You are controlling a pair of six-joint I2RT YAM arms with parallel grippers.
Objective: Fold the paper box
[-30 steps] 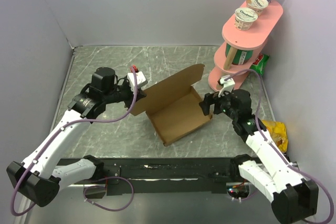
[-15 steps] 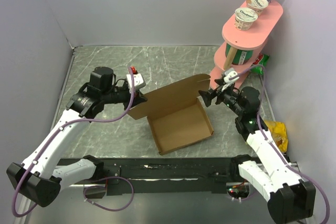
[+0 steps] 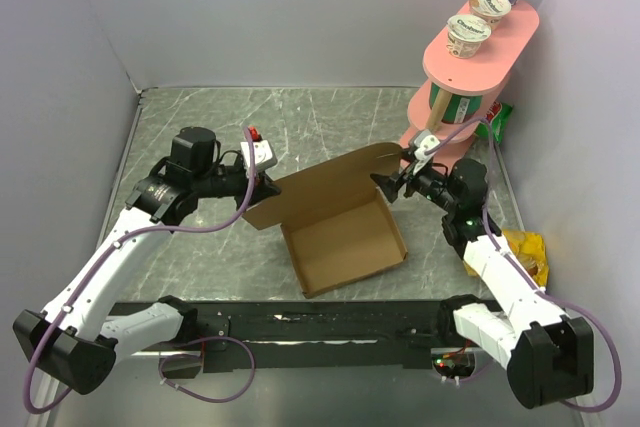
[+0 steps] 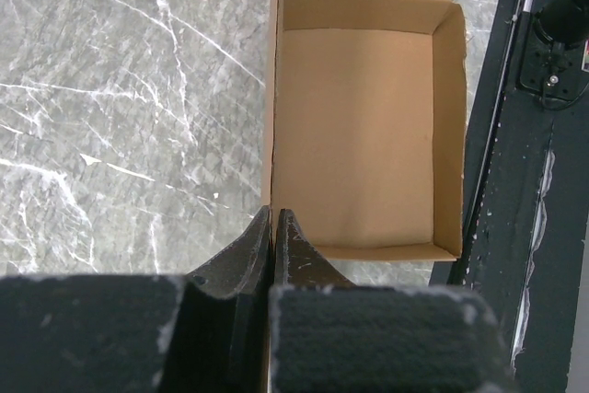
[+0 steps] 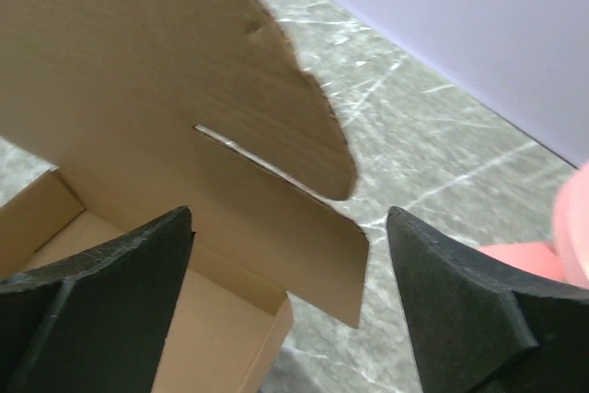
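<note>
- paper box [image 3: 340, 232] sits mid marble table [image 3: 200, 127]. Tray part [image 4: 359, 135] has its walls up; lid panel [image 3: 320, 182] stands along the far side, leaning back.
- L gripper [image 4: 273, 227] is pinched tight on the lid panel's thin edge at its left end, nothing else in it.
- R gripper [image 5: 287, 227] has its fingers wide apart, w/ the rounded side ear [image 5: 304, 135] in the gap. No contact that I can see.
- Step, my read: grab the ear, fold it in, then bring the lid over the tray.
- To do it well:
  - R should close near the ear's crease, not on the tip.
  - L holds the lid steady as an anchor.
  - Fold along the crease so the ear goes inside the tray wall.
  - Go slow, since the board prob springs back and the light tray may slide.
- Watch the pink rack [image 3: 460, 107], it's just beside the R wrist.
- Hard to tell:

  - The lid's left ear isn't visible.
  - Purpose of the slit [image 5: 230, 146] is unclear.
  - Lid tilt angle is hard to judge, and L wrist cam sees the lid edge-on only.
</note>
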